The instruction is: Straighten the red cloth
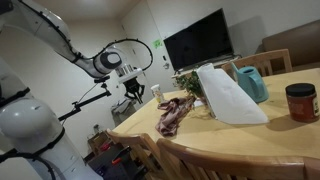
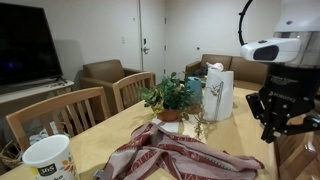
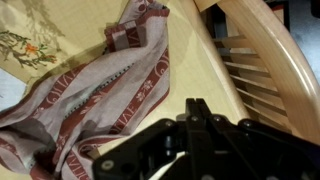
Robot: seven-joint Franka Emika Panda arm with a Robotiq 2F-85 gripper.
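The red and grey patterned cloth (image 1: 175, 113) lies crumpled and bunched on the wooden table (image 1: 270, 140), near its rounded end. It also shows in an exterior view (image 2: 170, 155) and in the wrist view (image 3: 100, 90), with folds and a turned-over corner. My gripper (image 1: 133, 92) hangs in the air beside the table's end, above and apart from the cloth. It also shows in an exterior view (image 2: 272, 128). In the wrist view my gripper (image 3: 198, 105) has its fingers together and holds nothing, over the table edge next to the cloth.
A potted plant (image 2: 170, 95) stands just behind the cloth. A white paper towel roll, a teal pitcher (image 1: 252, 82) and a black-lidded jar (image 1: 300, 102) stand farther along the table. A white tub (image 2: 50, 160) is near the cloth. Wooden chairs (image 2: 60, 115) ring the table.
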